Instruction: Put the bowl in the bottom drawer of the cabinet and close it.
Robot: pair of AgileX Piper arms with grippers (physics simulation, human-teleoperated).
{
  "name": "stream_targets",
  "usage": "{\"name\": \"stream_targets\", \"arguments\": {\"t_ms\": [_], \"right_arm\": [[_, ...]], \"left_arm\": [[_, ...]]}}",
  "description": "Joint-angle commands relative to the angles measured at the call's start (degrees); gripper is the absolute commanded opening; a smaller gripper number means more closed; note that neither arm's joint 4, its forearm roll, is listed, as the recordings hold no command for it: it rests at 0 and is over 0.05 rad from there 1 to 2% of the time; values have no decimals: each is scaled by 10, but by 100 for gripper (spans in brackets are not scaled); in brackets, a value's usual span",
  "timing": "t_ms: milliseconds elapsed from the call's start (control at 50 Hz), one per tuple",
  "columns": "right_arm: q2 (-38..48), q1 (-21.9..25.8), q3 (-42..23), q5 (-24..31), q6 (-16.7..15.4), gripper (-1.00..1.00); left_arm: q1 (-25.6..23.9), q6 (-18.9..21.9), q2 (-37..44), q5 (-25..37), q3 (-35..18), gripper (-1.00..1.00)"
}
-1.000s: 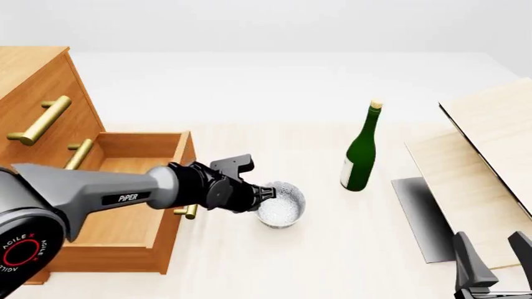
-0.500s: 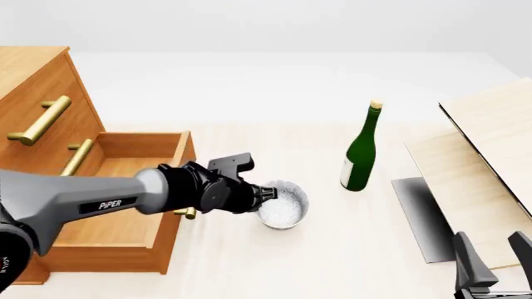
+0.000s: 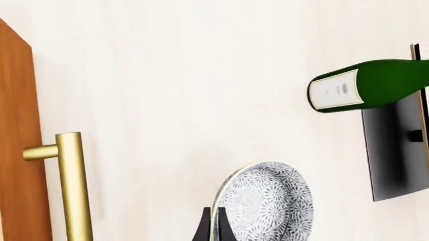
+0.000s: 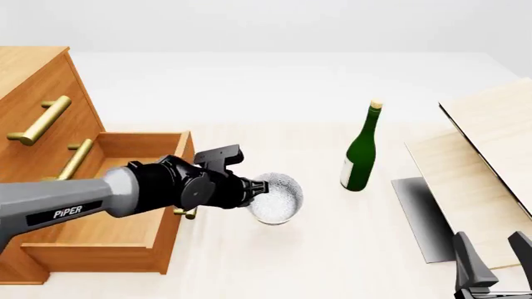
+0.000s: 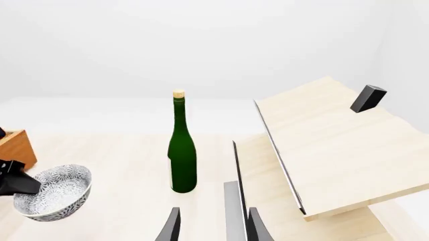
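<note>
The speckled white-grey bowl (image 4: 276, 199) hangs tilted just above the table, right of the open bottom drawer (image 4: 124, 208) of the orange-brown cabinet (image 4: 37, 99). My left gripper (image 4: 259, 187) is shut on the bowl's near rim. In the left wrist view the bowl shows but no fingers are in sight, with the drawer's brass handle (image 3: 72, 186) beside it. The right wrist view shows the bowl (image 5: 52, 193) off the table. My right gripper (image 4: 492, 258) stands open and holds nothing at the front right corner.
A green bottle (image 4: 361, 152) stands upright right of the bowl. Pale wooden boards (image 4: 486, 156) lean at the right over a dark grey sheet (image 4: 420, 215). The cabinet's two upper drawers are shut, their brass handles (image 4: 40, 121) sticking out.
My left gripper has raised the bowl a little and carried it left toward the open drawer; the bowl now tilts more. The right arm has not moved.
</note>
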Motion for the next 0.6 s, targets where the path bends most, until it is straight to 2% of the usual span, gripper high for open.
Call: {"name": "stream_targets", "arguments": {"t_ms": [20,260,320,340,380,600], "right_arm": [[0,0,0,0,0,100],[0,0,0,0,0,100],[0,0,0,0,0,100],[0,0,0,0,0,100],[0,0,0,0,0,100],[0,0,0,0,0,100]], "left_arm": [[23,19,-56,23,27,-100],[37,29,-107,48,42,-100],[38,27,-120,50,48,-100],[36,14,-131,45,59,-100],[44,25,-140,52,61,-100],[68,20,-190,62,87,-100]]}}
